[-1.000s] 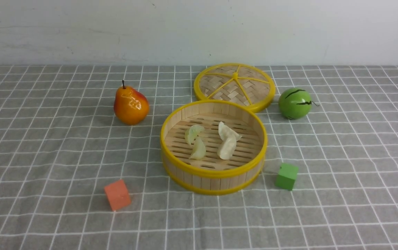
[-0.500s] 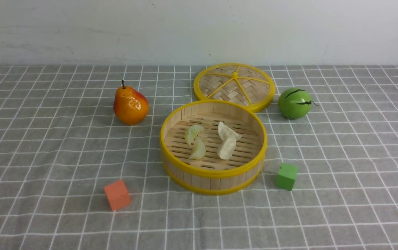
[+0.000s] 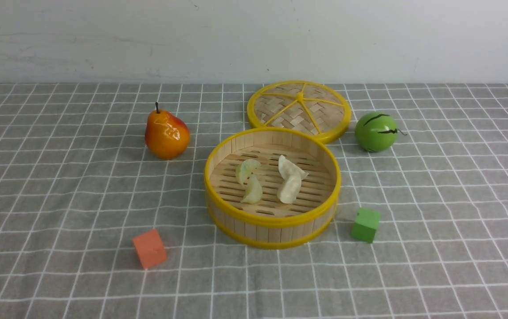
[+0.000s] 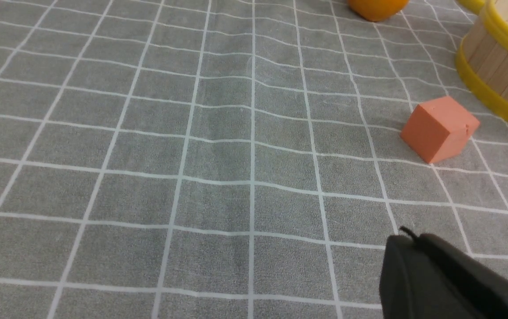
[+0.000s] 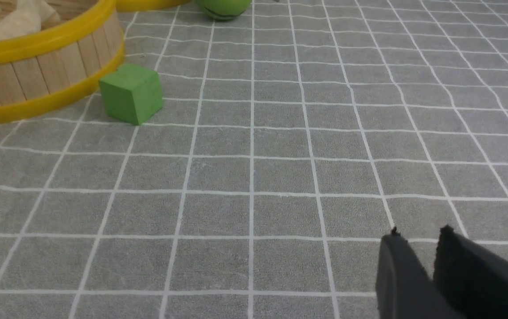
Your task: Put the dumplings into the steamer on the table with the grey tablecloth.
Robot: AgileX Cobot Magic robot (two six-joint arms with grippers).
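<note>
- Covering the whole table, the grey cloth with its grid of thin white lines (image 3: 81, 274) lies beneath everything else.
- The round bamboo steamer with yellow plastic rims (image 3: 276, 243) sits upright near the middle of the cloth, open-topped.
- Behind it, the flat woven lid with yellow spokes (image 3: 299, 106) is off the basket.
- The glossy orange-red pear (image 3: 167, 135) stands to the left, and the round green fruit with dark stripes (image 3: 376, 132) to the right of the lid.
- The left gripper (image 4: 407, 235) has its fingertips together, with nothing between them; the right gripper (image 5: 420, 235) has a small gap between its fingers and is likewise empty. Both are away from the basket.
- The orange cube (image 3: 150, 249) and the green cube (image 3: 366, 225) rest on the cloth, one on either side of the steamer.
- Four small toy dumplings are all on the slatted floor: two pale green crescents (image 3: 253, 189) on the left, two creamy white ones (image 3: 290, 189) on the right.
- Placing looks finished, I judge; the next move calls for no further pick, only keeping both arms clear of the rim.
</note>
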